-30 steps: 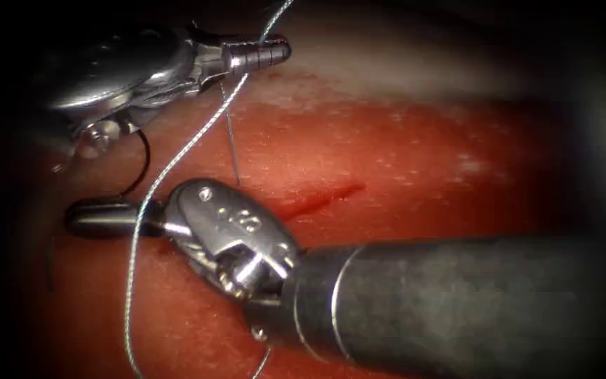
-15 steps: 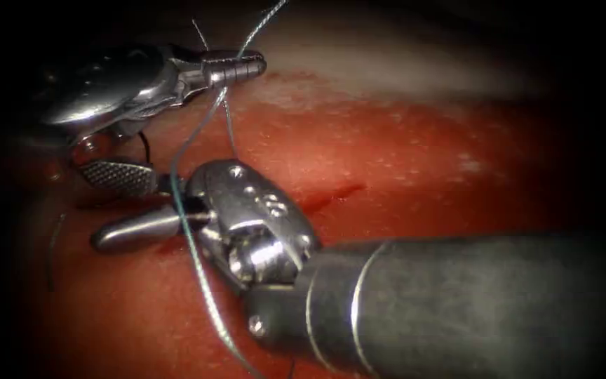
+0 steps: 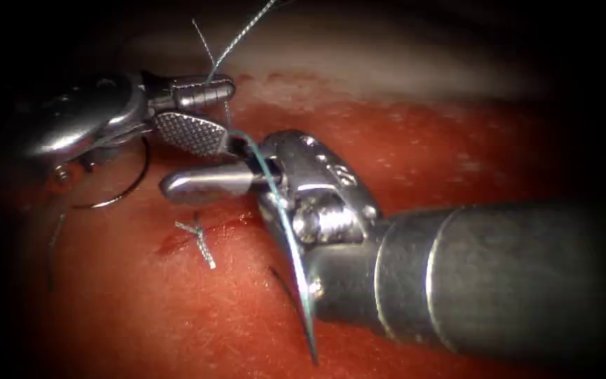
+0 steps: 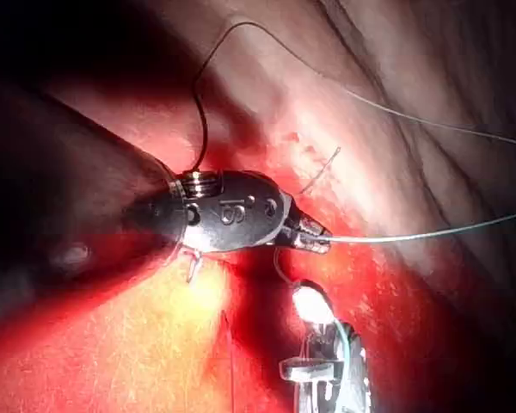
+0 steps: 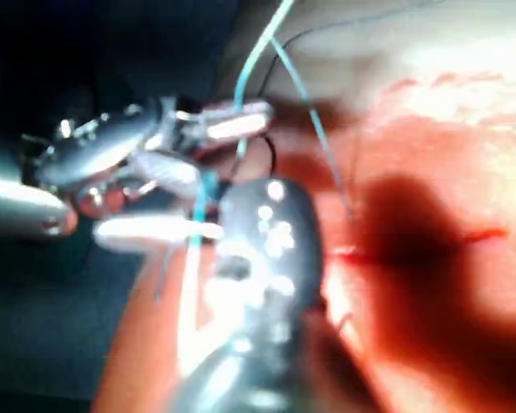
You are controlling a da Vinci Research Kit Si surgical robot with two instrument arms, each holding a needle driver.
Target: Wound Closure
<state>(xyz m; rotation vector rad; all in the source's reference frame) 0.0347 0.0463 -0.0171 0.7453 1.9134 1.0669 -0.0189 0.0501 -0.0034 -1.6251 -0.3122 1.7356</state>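
Thread [image 3: 285, 224] is pinched in the closed jaws of the left tool [image 3: 219, 91] at 10 o'clock in the endoscope view. It then runs across the base of the wide-open jaws of the right tool [image 3: 163, 154], which grip nothing. A thin dark arc [image 3: 131, 189] at 9 o'clock, probably the needle, lies free of both tools on the tissue [image 3: 457, 154] left of the cut [image 3: 177, 242]; whether it enters the tissue is unclear.

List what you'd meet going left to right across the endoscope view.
Left tool, shut on the thread → cut thread end on the tissue → right tool, jaws open, the thread across their base.
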